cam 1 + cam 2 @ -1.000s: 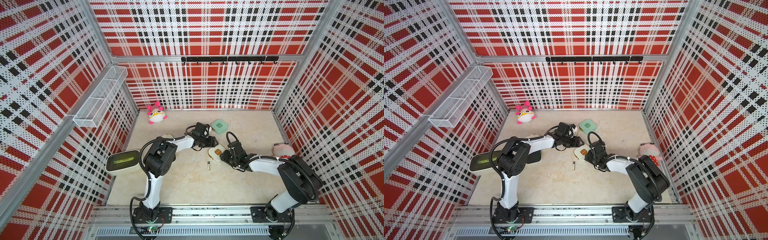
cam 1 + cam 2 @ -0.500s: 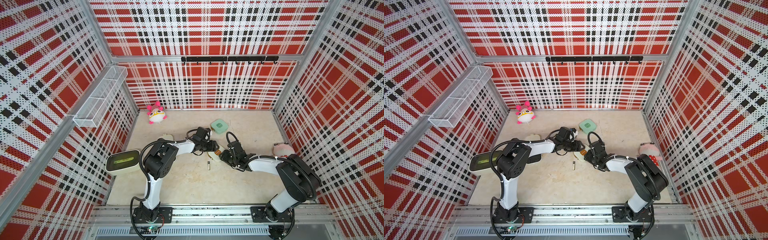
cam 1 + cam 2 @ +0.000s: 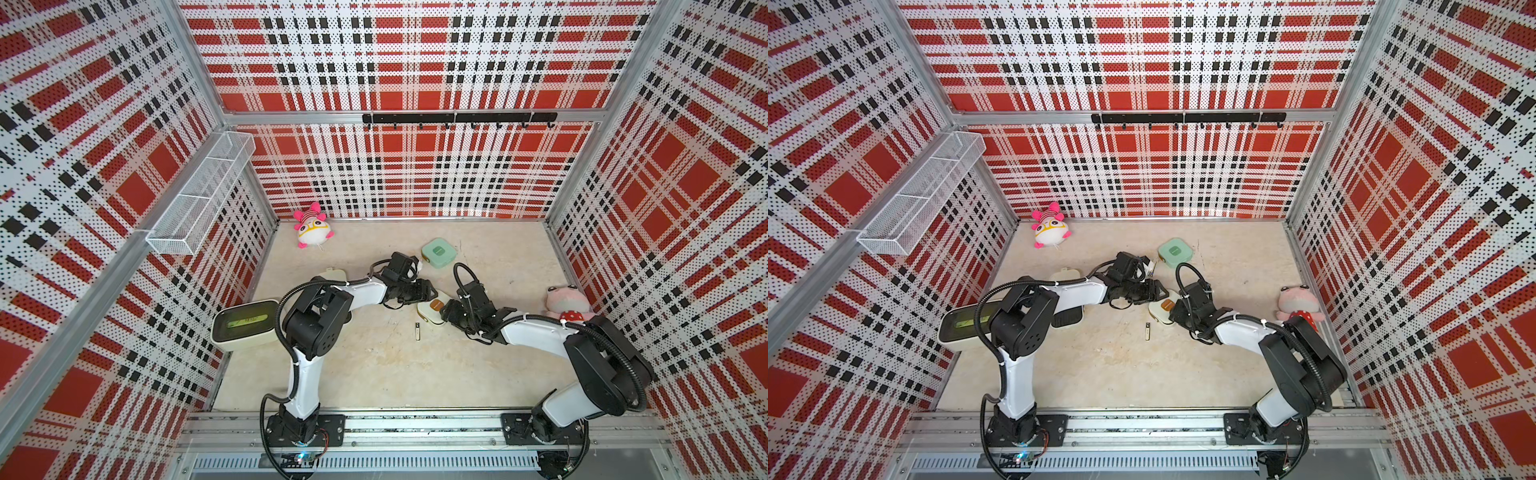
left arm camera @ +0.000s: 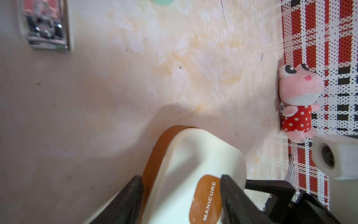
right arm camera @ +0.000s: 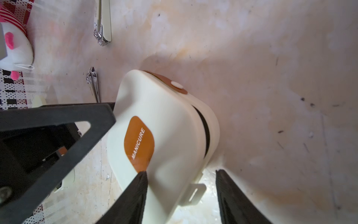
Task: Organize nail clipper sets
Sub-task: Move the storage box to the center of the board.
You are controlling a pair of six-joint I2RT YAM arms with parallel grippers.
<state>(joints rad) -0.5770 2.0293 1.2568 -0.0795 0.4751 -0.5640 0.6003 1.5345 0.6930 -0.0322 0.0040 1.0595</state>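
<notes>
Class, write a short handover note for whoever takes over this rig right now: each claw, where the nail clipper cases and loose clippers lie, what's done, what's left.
Left claw: part open at the cream case, mid-table.
Right claw: open, astride that case's latch end.
Green case: shut, farther back. Second cream case: just beyond the left arm.
Loose: one clipper in front of the mid-table case, another clipper beside the green case.
Done: nothing visibly finished.
Left: probably pack both clippers, tidy the cases.
</notes>
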